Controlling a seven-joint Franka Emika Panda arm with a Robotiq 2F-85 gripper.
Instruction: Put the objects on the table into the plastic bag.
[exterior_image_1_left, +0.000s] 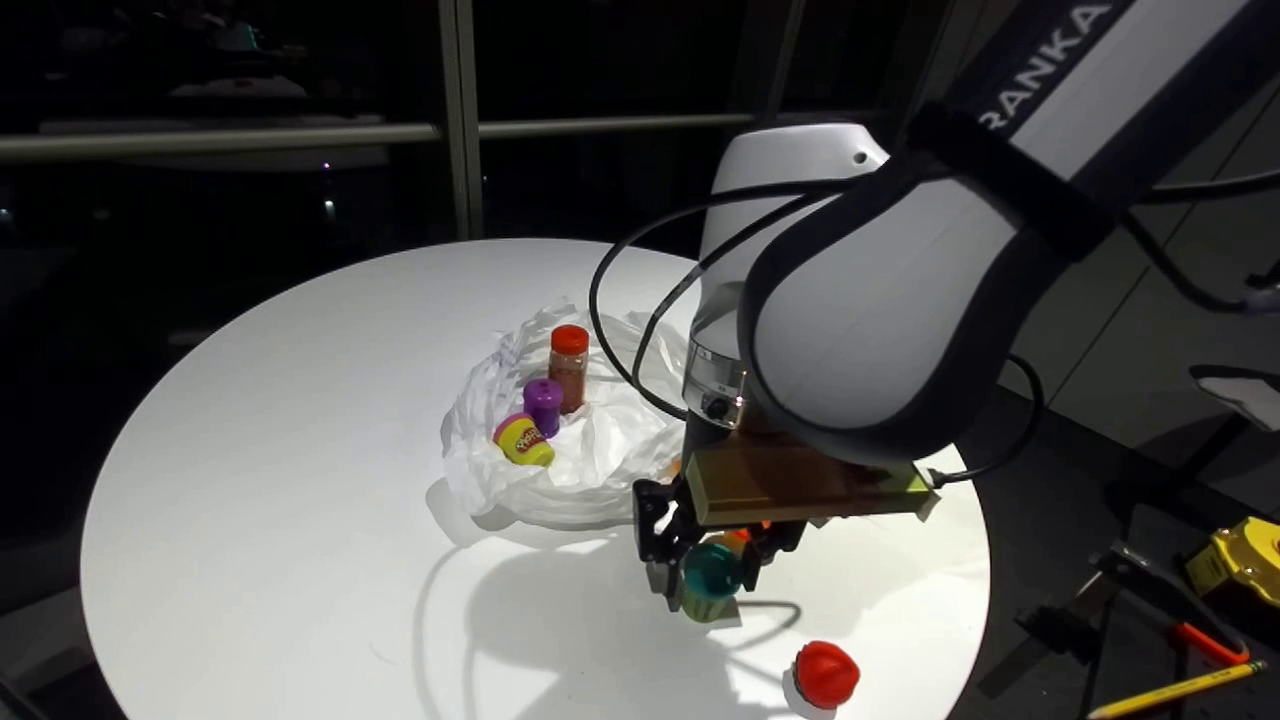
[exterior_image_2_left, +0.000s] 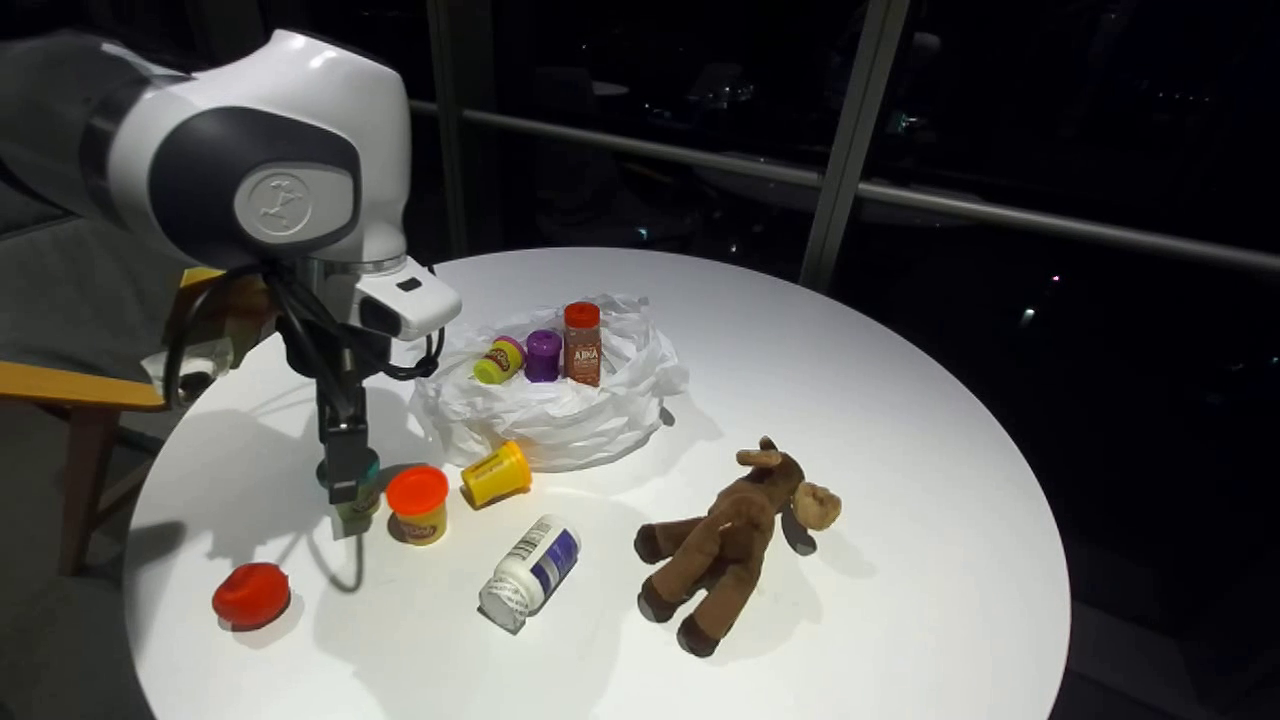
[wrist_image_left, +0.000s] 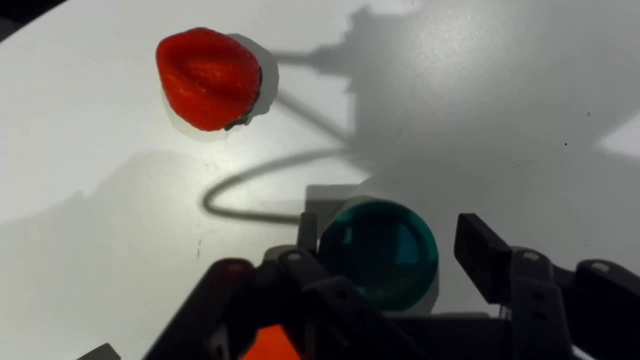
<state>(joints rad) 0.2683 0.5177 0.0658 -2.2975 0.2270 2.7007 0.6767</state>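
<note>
My gripper (wrist_image_left: 390, 245) stands open around a teal-lidded cylinder (wrist_image_left: 378, 255); the lid lies close to one finger, with a gap to the other. Beside it on the white table (exterior_image_2_left: 880, 480) are a red-lidded cylinder (exterior_image_2_left: 418, 500) and a tipped yellow cylinder (exterior_image_2_left: 497, 475). A red strawberry-like toy (wrist_image_left: 207, 77) lies nearer the table edge. A white bottle (exterior_image_2_left: 535, 565) and the brown plush (exterior_image_2_left: 730, 550) lie farther over. The crumpled plastic bag (exterior_image_2_left: 560, 430) bears a purple cylinder (exterior_image_2_left: 543, 355), a red-capped jar (exterior_image_2_left: 582, 345) and a tilted yellow cylinder with pink lid (exterior_image_2_left: 498, 360).
Cables (exterior_image_1_left: 620, 270) loop from the arm above the bag. A wooden chair (exterior_image_2_left: 80, 385) stands beyond the table rim. Tools and a yellow pencil (exterior_image_1_left: 1175, 692) lie on a dark surface off the table.
</note>
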